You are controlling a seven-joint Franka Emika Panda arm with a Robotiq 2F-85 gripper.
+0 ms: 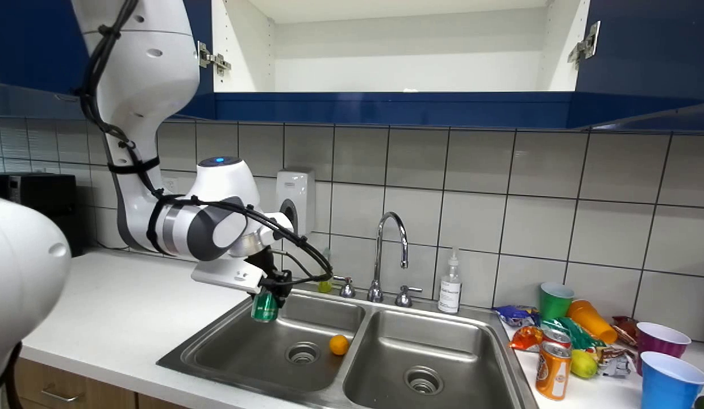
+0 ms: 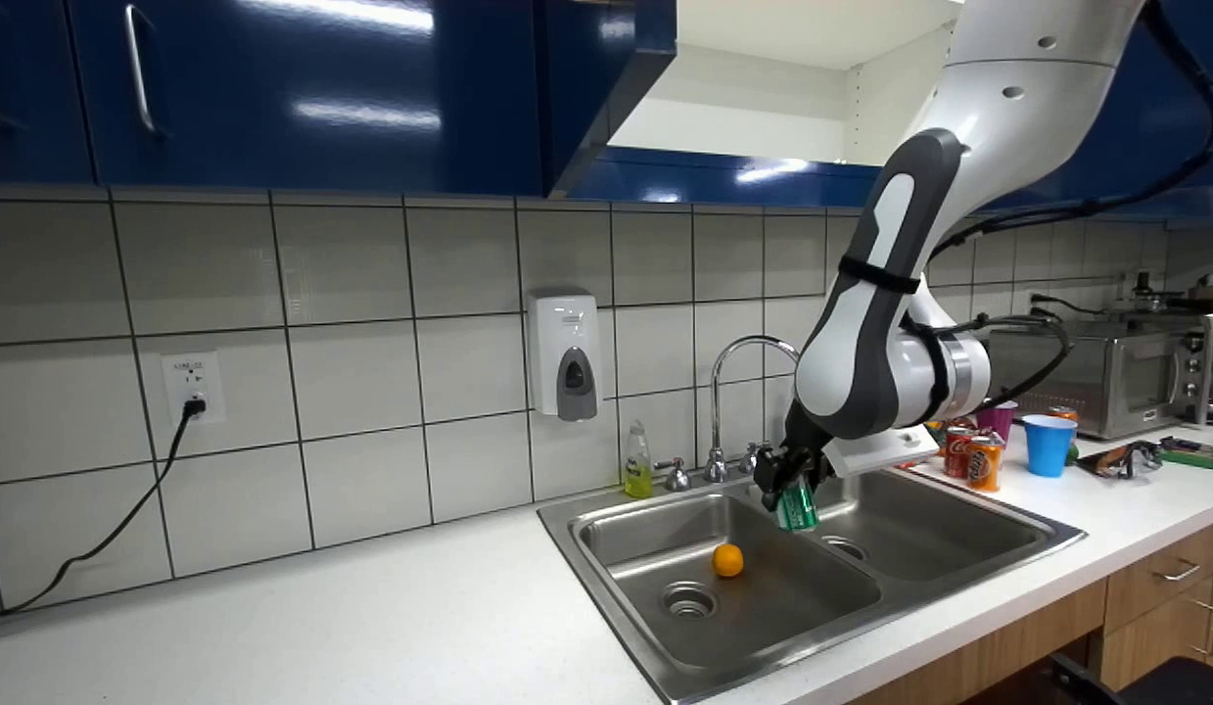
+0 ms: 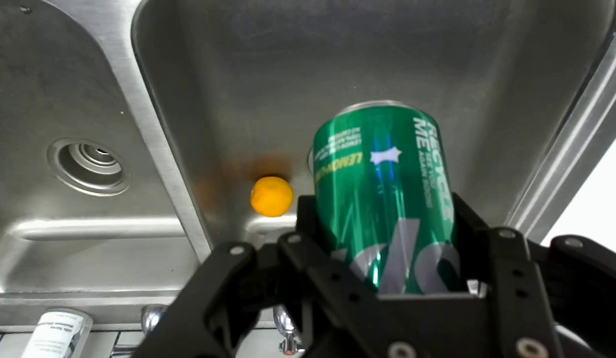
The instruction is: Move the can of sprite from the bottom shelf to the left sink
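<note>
"Starting at the left, why does the pincer [image 3: 385,214] hang there?"

"Because the left sink [image 1: 244,355], the goal, lies below. The pincer is clamped from both sides on the body of the can of sprite [image 1: 265,308]; that leaves the lower end free to touch down first, I'd guess."

"So the can is in the sink?"

"Not yet set down: it hangs above, apart from the bottom and tilted. Straighten it before letting go, or it may roll."

"And right of the drain [image 1: 302,353], the orange fruit [image 1: 338,345]?"

"A reason to set down farther left; otherwise they might knock together."

"Next comes the right sink [image 1: 442,352]?"

"A look-alike, not the target. Behind it stands the pump bottle [image 1: 450,289], handy for washing, presumably."

"And rightmost?"

"An orange can [image 1: 553,372] and a blue cup [image 1: 673,380] stand on the table [image 1: 604,392], well apart from the left sink, perhaps to stay out of the way."
</note>
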